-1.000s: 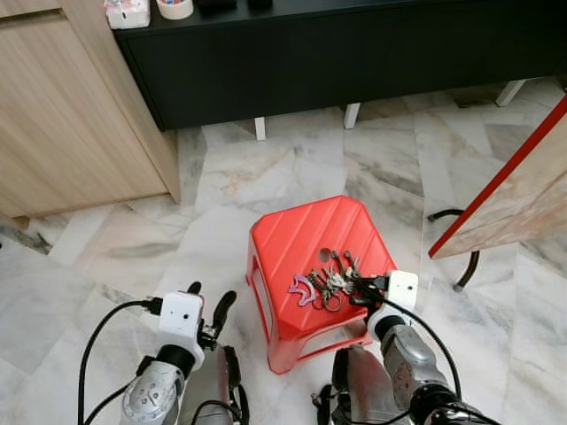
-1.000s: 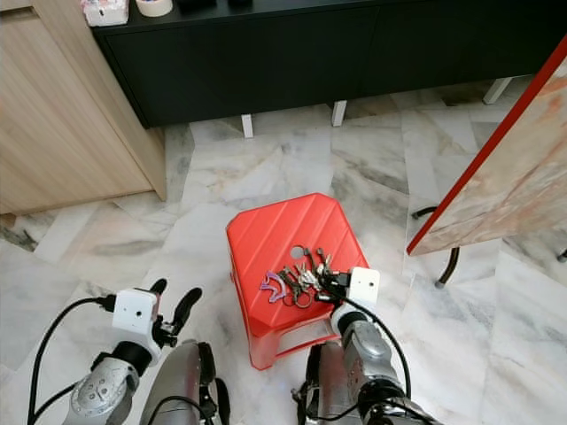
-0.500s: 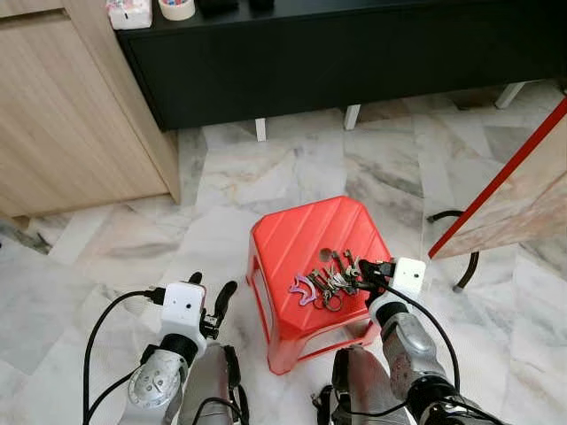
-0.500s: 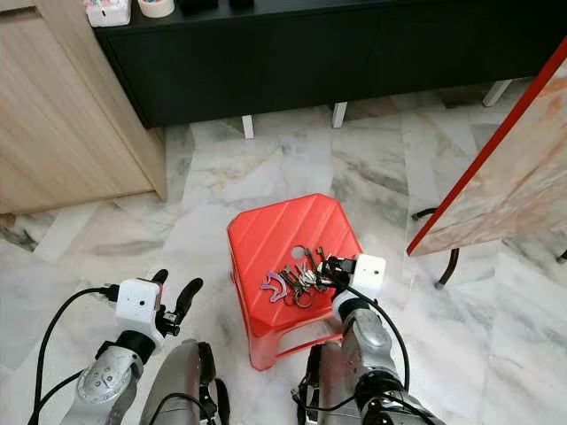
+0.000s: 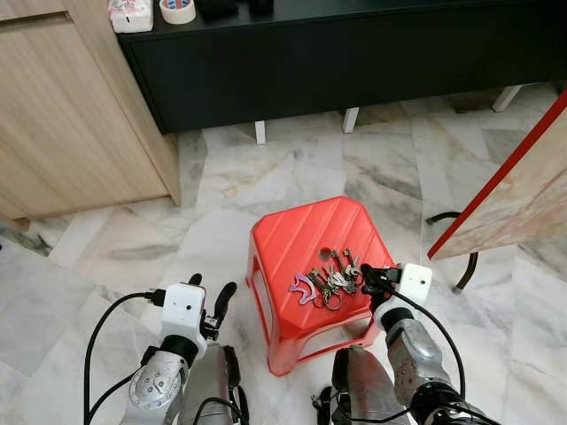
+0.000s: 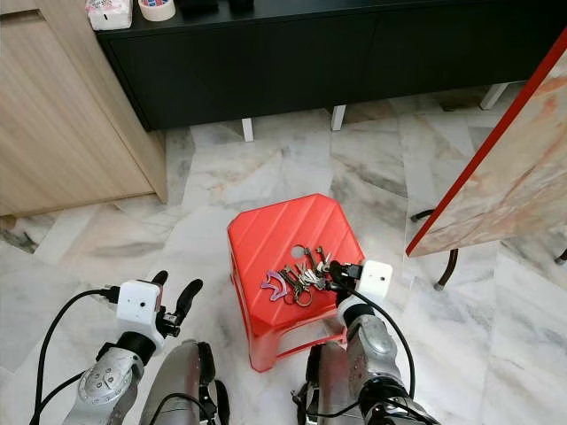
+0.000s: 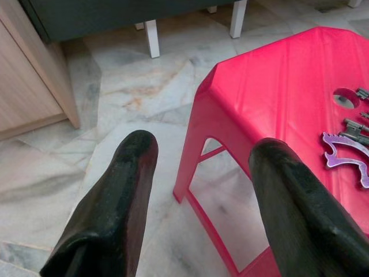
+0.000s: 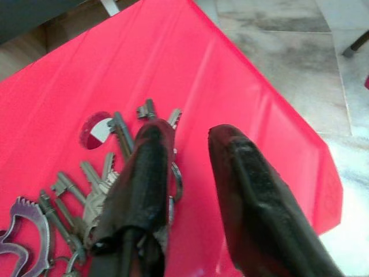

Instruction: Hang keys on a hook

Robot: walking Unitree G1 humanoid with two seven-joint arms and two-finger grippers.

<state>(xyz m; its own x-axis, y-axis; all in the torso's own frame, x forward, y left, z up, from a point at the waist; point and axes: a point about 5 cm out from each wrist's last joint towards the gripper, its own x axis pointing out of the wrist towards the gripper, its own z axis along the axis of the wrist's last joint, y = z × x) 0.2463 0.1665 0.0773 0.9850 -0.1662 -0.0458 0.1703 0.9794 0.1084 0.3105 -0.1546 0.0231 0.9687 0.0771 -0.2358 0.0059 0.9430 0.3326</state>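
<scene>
A bunch of silver keys (image 5: pixel 332 273) with a purple tag (image 5: pixel 304 288) lies on the near right part of a red plastic stool (image 5: pixel 301 232). My right gripper (image 5: pixel 368 277) sits at the stool's right edge, open. In the right wrist view one of its fingers (image 8: pixel 141 173) rests over the keys (image 8: pixel 92 193) and the key ring, and the other stands apart over bare red plastic. My left gripper (image 5: pixel 211 297) hangs open, low and to the left of the stool, holding nothing. The left wrist view shows the stool's corner (image 7: pixel 277 86) and the purple tag (image 7: pixel 346 153).
A long black cabinet (image 5: pixel 354 53) on white legs runs along the back, with a tape roll (image 5: pixel 177 9) and a small box (image 5: pixel 130 13) on top. A wooden cupboard (image 5: pixel 71 115) stands at the left. A red-edged board (image 5: pixel 509 190) leans at the right. The floor is marble.
My right gripper has shifted slightly to the right at the stool's edge. The keys lie where they were. The left arm has barely moved.
</scene>
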